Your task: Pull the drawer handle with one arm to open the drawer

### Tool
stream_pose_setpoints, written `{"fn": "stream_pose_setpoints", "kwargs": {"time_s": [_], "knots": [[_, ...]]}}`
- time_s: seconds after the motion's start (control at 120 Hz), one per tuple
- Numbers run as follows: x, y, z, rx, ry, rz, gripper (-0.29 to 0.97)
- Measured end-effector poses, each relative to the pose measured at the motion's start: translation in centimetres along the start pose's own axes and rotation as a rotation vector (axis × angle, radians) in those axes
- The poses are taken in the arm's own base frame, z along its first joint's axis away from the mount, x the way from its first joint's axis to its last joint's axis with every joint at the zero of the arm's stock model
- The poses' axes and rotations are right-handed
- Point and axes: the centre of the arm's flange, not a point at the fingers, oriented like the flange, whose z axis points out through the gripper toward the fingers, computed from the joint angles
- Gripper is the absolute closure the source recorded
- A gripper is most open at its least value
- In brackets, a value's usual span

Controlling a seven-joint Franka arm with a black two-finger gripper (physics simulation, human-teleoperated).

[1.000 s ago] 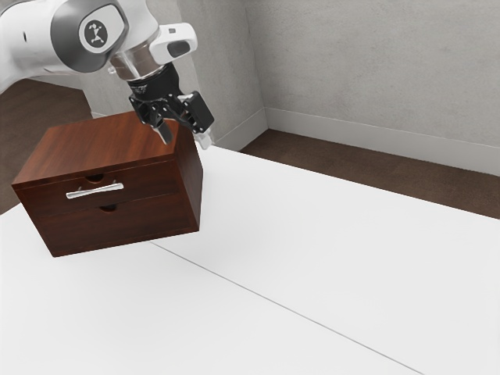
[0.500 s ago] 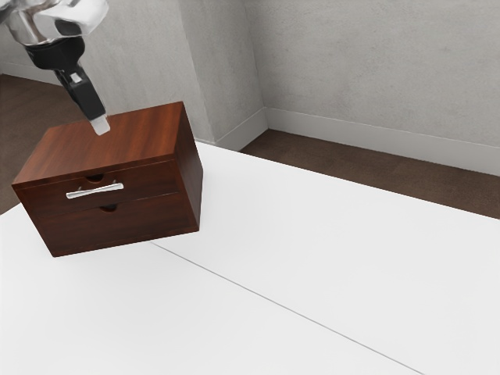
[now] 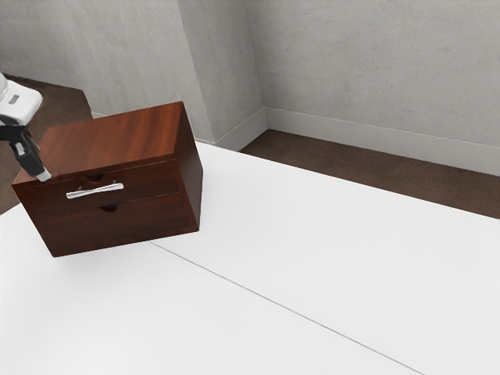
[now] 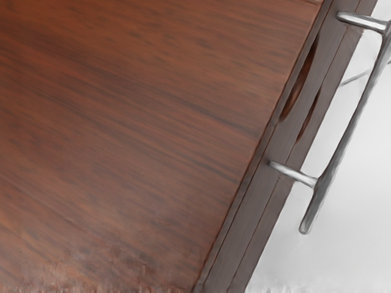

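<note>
White table (image 3: pixel 328 266); jaws near shut drawer (image 3: pixel 148 181).

Seen from the exterior view, clock centred on the wooden cabinet (image 3: pixel 148 148). From 2 through 6 o'clock: broad open stretch of white table (image 3: pixel 328 258), room to pass. At 12 to 1 o'clock: grey wall (image 3: pixel 156 55) beyond the table edge. On the drawer face (image 3: pixel 148 181), toward 6 o'clock: metal handle (image 3: pixel 94 190) standing proud on two posts, gap behind its bar. At 9 o'clock: gripper (image 3: pixel 41 172) just beside the cabinet's top front corner.
</note>
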Motion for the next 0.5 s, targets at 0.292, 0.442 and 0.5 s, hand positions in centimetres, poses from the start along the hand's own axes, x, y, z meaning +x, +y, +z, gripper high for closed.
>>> {"fn": "stream_pose_setpoints", "kwargs": {"time_s": [0.292,0.442,0.5], "knots": [[13.7,11.0,-4.8,0.16,0.226,0.424,0.25],[13.5,10.8,-4.6,0.186,0.238,0.461,0.27],[13.1,10.6,-4.0,0.185,0.233,0.466,0.28]]}}
